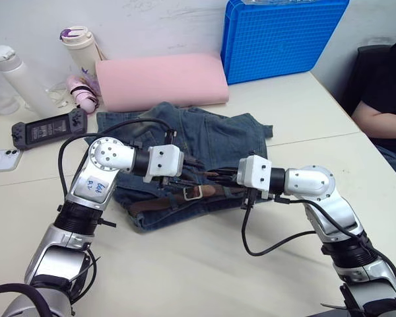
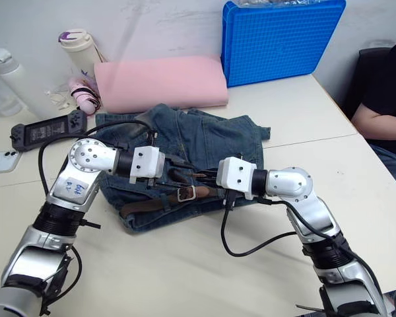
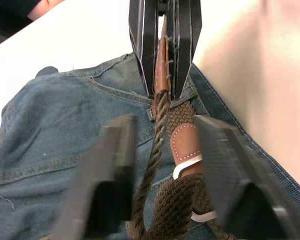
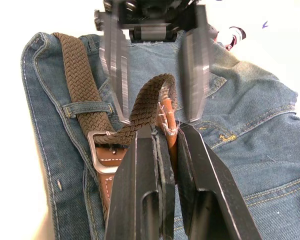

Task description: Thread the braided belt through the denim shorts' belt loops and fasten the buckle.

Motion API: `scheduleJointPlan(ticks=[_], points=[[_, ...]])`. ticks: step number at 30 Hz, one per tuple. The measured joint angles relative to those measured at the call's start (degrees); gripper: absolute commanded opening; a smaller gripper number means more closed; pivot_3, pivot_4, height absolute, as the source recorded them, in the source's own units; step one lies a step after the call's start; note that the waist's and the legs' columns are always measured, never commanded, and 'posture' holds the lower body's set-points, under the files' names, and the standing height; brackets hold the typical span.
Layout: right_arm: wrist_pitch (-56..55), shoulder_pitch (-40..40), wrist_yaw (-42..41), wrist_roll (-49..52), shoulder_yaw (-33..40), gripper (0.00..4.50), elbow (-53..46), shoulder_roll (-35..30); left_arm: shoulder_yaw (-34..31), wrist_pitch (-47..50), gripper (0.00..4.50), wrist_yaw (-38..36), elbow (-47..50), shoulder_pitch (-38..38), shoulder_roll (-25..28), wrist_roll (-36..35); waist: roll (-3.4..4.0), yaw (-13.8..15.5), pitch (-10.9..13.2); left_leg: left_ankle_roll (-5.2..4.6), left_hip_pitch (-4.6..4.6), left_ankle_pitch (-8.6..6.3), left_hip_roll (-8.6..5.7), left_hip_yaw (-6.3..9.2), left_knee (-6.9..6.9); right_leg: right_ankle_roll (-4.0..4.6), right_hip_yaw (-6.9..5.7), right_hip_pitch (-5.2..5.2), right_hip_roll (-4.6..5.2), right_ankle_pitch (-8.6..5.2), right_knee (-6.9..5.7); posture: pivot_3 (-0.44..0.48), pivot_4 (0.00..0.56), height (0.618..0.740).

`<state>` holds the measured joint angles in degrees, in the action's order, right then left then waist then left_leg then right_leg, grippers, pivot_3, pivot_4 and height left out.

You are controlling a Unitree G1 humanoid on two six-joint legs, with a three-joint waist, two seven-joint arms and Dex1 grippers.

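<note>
A: Where's the belt (image 4: 85,90)?
B: Along the waistband of the shorts (image 1: 204,139), under a loop (image 4: 87,107), silver buckle (image 1: 193,193) mid-front. My right gripper (image 4: 162,137) pinches its leather tip; left gripper (image 4: 155,75) spread, empty.
A: Risk?
B: Woven strap's floppy — tip could slip, braid could snag on the prong.

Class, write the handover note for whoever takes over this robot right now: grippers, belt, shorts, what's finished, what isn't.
Right gripper: shut on the braided belt, pinching its leather-tipped end.
Left gripper: open, fingers either side of the belt.
Denim shorts lie flat on the table; belt runs along the waistband, under a belt loop.
Buckle sits mid-waistband.
Left: pull the end tight through the buckle and fasten.
</note>
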<state>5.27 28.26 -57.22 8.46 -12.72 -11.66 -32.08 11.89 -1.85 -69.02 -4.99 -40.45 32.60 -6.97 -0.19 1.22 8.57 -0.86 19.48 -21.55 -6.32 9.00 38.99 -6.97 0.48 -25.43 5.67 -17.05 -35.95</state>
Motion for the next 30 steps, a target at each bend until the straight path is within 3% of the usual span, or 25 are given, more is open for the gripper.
scheduleJointPlan(ticks=[1,3,9,11,15,16,18,21,25,30], points=[[0.11,0.05,0.0,0.0,0.0,0.0,-0.05,0.0,0.08,-0.03,0.49,-0.06,-0.29,-0.06,-0.01,0.0,0.0,0.0,0.0,0.0,0.0,0.0,0.0,0.0,0.0,0.0,0.0,0.0,0.0,0.0,0.0,0.0,0.15,0.74],[0.3,0.05,-0.01,0.0,0.0,0.0,-0.2,-0.03,0.16,-0.25,0.05,-0.3,-0.5,-0.17,-0.01,0.01,0.0,0.01,0.0,0.0,0.0,0.0,0.0,0.0,0.0,0.0,0.0,0.0,0.0,0.0,0.0,0.0,0.15,0.74],[1.21,0.08,-0.08,-0.05,-0.05,0.0,-0.71,-0.35,0.39,-1.61,0.05,-1.05,-1.87,-1.05,-0.5,0.17,0.0,0.09,0.0,0.0,0.0,0.0,-0.01,0.0,0.01,0.0,0.0,0.0,0.01,0.0,-0.01,0.0,0.15,0.74],[1.35,0.07,0.03,-0.44,-0.08,0.9,-1.11,-0.51,0.39,-1.61,0.0,-1.05,-1.91,-1.07,-0.54,0.15,0.0,0.04,0.0,0.0,0.0,0.0,-0.01,0.0,0.01,0.0,0.0,0.0,0.01,0.0,-0.02,0.0,0.15,0.74],[1.18,0.05,0.69,-1.45,-0.35,2.33,-1.59,-0.82,0.39,-1.55,0.0,-0.7,-2.22,-1.32,-0.57,0.19,0.0,0.08,0.0,0.0,0.0,0.0,-0.01,0.0,0.02,0.0,0.0,0.0,0.01,0.0,-0.02,0.0,0.15,0.74],[1.14,0.0,0.81,-1.9,-0.38,2.51,-1.59,-0.96,0.38,-1.5,0.0,-0.57,-2.37,-1.41,-0.56,0.23,0.0,0.09,0.0,0.0,0.0,0.0,-0.01,0.0,0.03,0.0,0.0,0.0,0.01,0.0,-0.02,0.0,0.15,0.74],[0.85,-0.32,1.08,-3.1,-0.44,3.36,-1.59,-1.5,0.41,-1.66,0.0,-0.31,-2.75,-1.67,-0.29,0.97,0.0,0.12,0.0,0.0,0.0,0.0,-0.02,0.0,0.03,-0.01,0.0,0.0,0.01,0.0,-0.02,0.0,0.15,0.74],[0.2,-0.88,1.24,-4.82,-0.6,3.36,-1.59,-2.52,0.6,-2.9,0.0,0.5,-3.81,-2.12,0.49,3.09,0.0,0.1,0.0,0.0,0.0,0.0,-0.02,-0.01,0.02,-0.01,0.0,0.0,0.0,0.0,-0.02,0.0,0.15,0.74],[-4.22,-4.22,4.58,-14.36,-5.43,3.36,-1.61,-4.06,3.24,-9.86,0.0,2.87,-7.66,-2.97,4.05,11.76,0.0,0.06,0.0,0.0,0.0,0.0,-0.01,-0.03,0.0,-0.01,0.0,-0.01,-0.03,0.0,-0.04,0.0,0.15,0.74],[-4.83,-4.97,7.5,-19.7,-8.19,3.36,-1.43,-2.85,4.09,-11.34,0.0,3.89,-9.61,-4.54,3.96,13.59,0.0,0.11,0.0,0.0,0.01,0.0,-0.05,-0.04,0.03,-0.01,0.0,-0.01,-0.07,0.0,-0.04,0.0,0.15,0.74]])
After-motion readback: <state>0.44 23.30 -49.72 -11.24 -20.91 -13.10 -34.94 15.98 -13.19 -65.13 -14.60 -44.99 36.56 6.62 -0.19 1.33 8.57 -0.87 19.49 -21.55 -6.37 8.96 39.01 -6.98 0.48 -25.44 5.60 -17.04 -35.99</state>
